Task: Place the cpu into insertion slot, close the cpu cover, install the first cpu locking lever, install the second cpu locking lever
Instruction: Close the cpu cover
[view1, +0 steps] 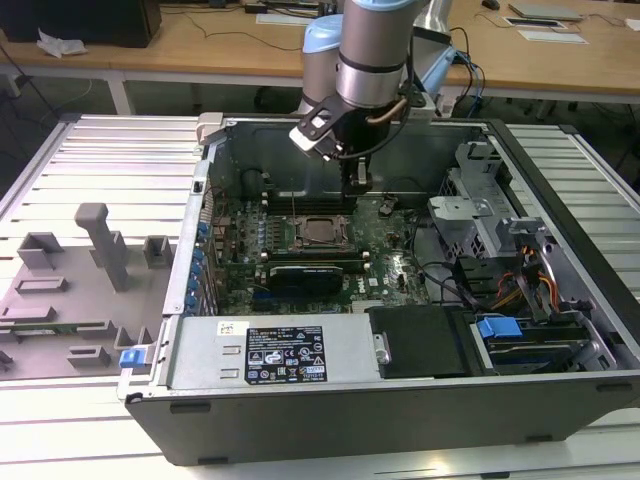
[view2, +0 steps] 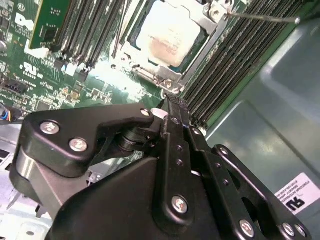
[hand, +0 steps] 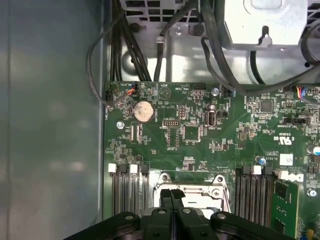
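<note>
Two fingers (hand: 167, 197) of the claw (hand: 172, 192) meet, empty, by the cpu cover (hand: 200, 180).

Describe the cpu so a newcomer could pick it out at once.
Look into the open computer case at the green motherboard on its floor. Near the board's middle, between two banks of long black memory slots, sits a square socket with a grey metal frame. The cpu is the flat pale silvery square inside that frame, the only light, square part among dark narrow strips.
</note>
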